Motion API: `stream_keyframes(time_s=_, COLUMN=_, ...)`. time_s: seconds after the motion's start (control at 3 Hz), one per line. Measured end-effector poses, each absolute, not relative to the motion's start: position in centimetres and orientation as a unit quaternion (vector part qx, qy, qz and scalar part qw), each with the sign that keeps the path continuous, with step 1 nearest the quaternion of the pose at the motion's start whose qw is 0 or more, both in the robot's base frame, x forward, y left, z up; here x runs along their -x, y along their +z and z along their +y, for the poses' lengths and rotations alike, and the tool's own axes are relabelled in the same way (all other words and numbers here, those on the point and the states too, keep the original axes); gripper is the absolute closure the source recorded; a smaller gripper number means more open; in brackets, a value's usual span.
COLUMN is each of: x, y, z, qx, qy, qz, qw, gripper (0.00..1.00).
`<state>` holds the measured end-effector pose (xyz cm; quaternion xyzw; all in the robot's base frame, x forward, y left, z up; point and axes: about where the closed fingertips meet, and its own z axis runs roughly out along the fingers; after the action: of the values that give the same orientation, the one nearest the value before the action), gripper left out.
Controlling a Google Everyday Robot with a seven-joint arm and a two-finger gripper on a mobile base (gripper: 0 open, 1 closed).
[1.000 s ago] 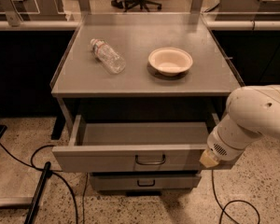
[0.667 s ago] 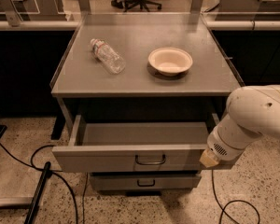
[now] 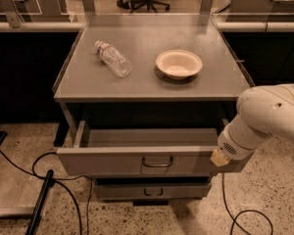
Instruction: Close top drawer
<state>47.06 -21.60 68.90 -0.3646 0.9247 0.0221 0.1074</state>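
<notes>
A bottle (image 3: 112,58) lies on the cabinet top (image 3: 137,84). Below it the top drawer (image 3: 112,161) stands pulled out. A bowl (image 3: 179,63) sits further right. The gripper (image 3: 219,157) is at the drawer's right front corner; whether it grips anything, I cannot tell.

No readable text, not even on the bottle (image 3: 112,58) label; claw (image 3: 219,157) at the right end of the top drawer (image 3: 112,161).

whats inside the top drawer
The open top drawer shows only bare grey floor. Its rear lies under the cabinet top, and the arm, with the gripper at the right front corner, covers that end.
</notes>
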Motion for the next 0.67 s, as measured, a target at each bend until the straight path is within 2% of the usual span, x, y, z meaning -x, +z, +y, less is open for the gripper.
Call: stream_keyframes(time_s=0.67, x=-50.46, y=68.29, z=-22.02, qx=0.352, qy=0.0, qz=0.928, qw=0.122, gripper=1.0)
